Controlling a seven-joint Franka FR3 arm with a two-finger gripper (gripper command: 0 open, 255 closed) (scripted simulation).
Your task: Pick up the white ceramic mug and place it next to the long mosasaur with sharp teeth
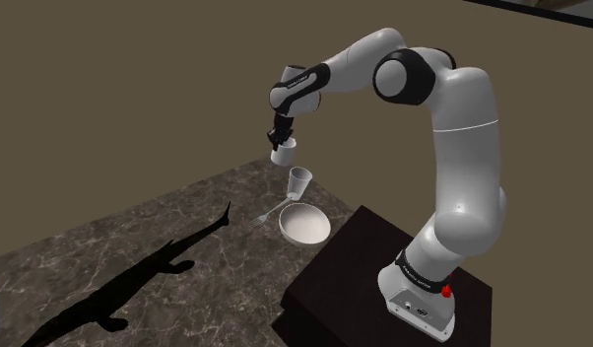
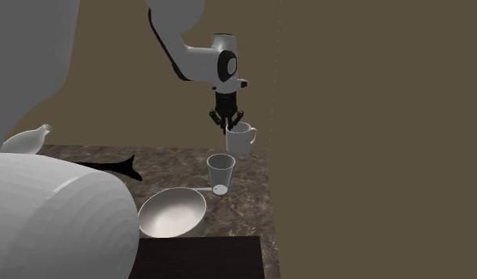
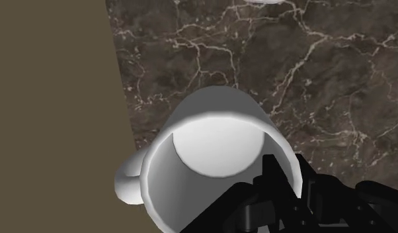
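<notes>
Above the dark, white-veined marble tabletop (image 1: pixel 245 246), smooth white cylindrical mug (image 1: pixel 283 154) hanging, rim clamped in the black tool (image 1: pixel 280 141), clear tapered tumbler (image 1: pixel 299 181) at 5 o'clock, flat black mosasaur (image 1: pixel 137 281) toward 8 o'clock in the shoulder view

Dim and even throughout, with flat olive-brown walls (image 1: pixel 107 89) and a dark marble surface (image 1: pixel 107 237) lit just enough to lift its pale veins. Soft light from above on the white arm (image 1: pixel 462 128), bright along the upper curves and fading to grey beneath, with the same gentle gradient inside the bowl (image 1: pixel 304 225) and the mug (image 3: pixel 211 142). Crisp from edge to edge in all three views, the mosasaur (image 1: pixel 137 276) rendered as a near-black silhouette.
</notes>
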